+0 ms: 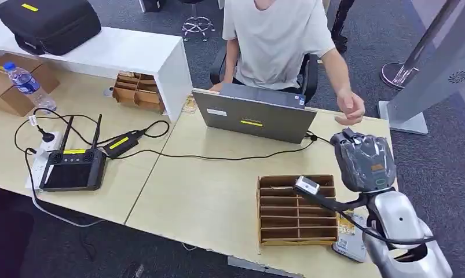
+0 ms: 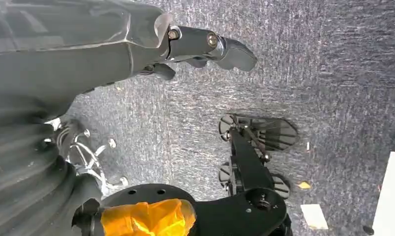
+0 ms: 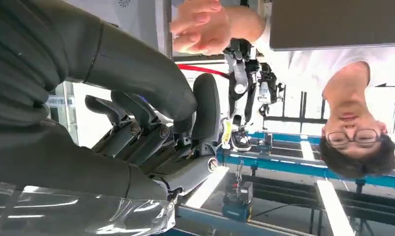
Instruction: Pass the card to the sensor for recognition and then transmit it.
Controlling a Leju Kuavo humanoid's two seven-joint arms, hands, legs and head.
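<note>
My right hand [image 1: 364, 157], wrapped in clear film, hovers over the table's far right corner, past the wooden slotted card rack [image 1: 296, 209]. In the right wrist view its fingers [image 3: 136, 125] curl in beside the thumb [image 3: 151, 73], and I see no card between them. A person's hand [image 1: 350, 108], loosely curled, hangs just beyond my right hand; it appears again close by [image 3: 201, 25]. A printed card or packet [image 1: 350, 238] lies on the table under my right forearm. My left hand [image 2: 205, 46] hangs over the grey carpet, holding nothing.
A seated person works at a grey laptop [image 1: 254, 117] across the table. A white upright panel with a round grille [image 1: 444, 69] stands off the table's right end. A black handheld controller [image 1: 73, 169], cables and a water bottle [image 1: 27, 84] lie to the left.
</note>
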